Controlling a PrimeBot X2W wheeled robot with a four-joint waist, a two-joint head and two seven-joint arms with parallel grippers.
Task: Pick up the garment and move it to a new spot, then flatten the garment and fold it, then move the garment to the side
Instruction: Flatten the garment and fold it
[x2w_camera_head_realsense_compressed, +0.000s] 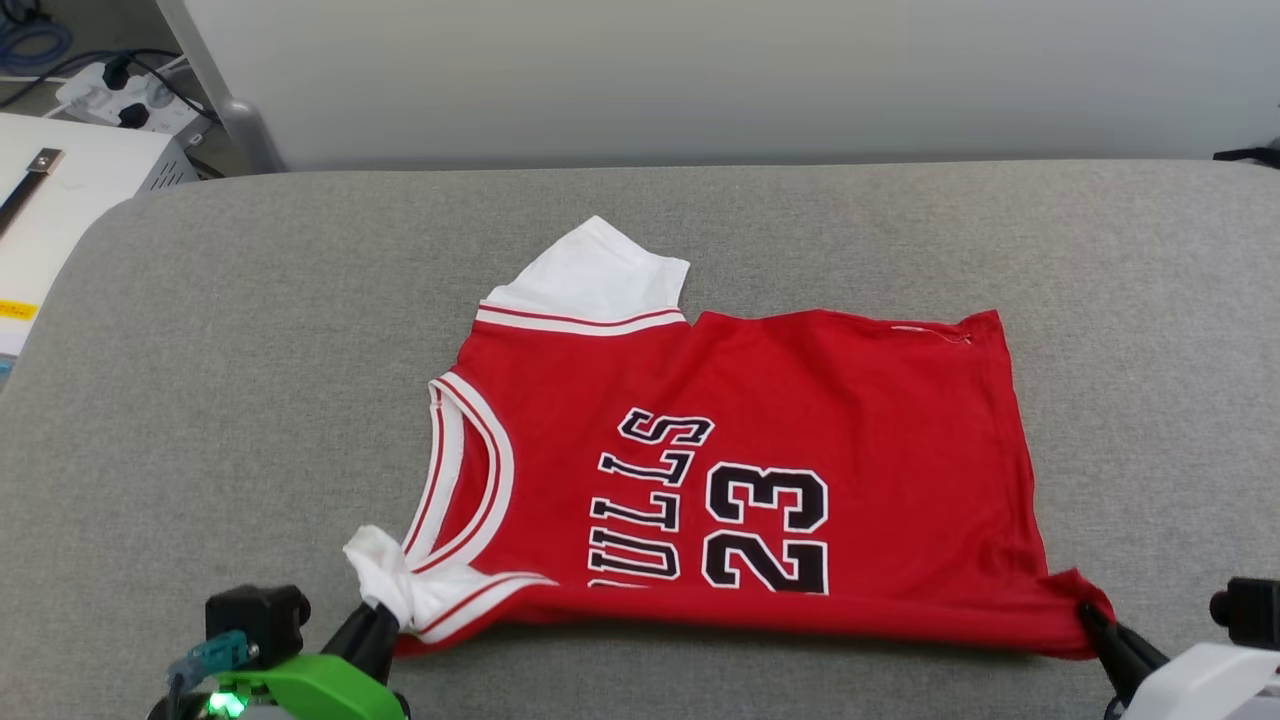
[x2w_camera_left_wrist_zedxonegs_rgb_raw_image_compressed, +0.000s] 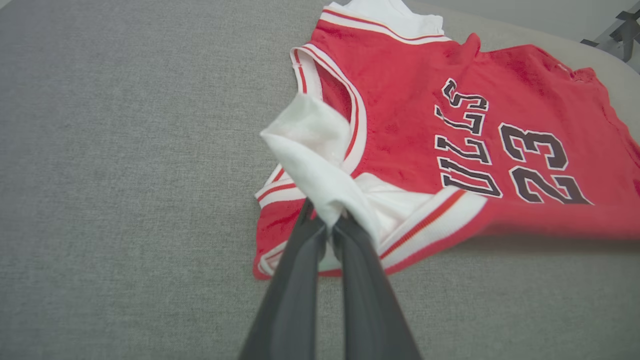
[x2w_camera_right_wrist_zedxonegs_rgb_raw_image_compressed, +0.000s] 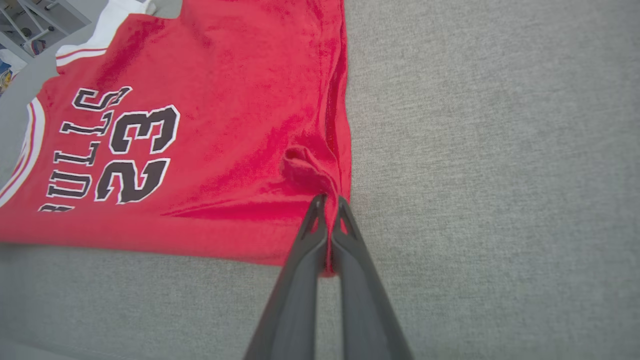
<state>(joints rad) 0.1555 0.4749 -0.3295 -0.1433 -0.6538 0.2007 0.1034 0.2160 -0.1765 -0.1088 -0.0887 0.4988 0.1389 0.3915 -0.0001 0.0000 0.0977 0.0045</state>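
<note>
Pinching the garment (x2w_camera_head_realsense_compressed: 800, 400) by its white sleeve, left claw (x2w_camera_left_wrist_zedxonegs_rgb_raw_image_compressed: 330, 222) closed, right claw (x2w_camera_right_wrist_zedxonegs_rgb_raw_image_compressed: 328, 200) clamped on red hem corner

word: "bulls", black letters with a white outline, on the red front of the garment (x2w_camera_head_realsense_compressed: 850, 400)
number: "23", in the same black, white-outlined print, just beside the word on the same front
head view: the print runs sideways, with the "s" farthest from the robot; "ulls" is plain, the "b" is cut off at the garment's near edge
left wrist view: "ulls" and "23" readable, first letter hidden
right wrist view: "ulls" and "23" clear, the "b" only partly seen
yellow label (x2w_camera_head_realsense_compressed: 15, 310): on the white surface (x2w_camera_head_realsense_compressed: 60, 200) at far left, too small to read
</note>
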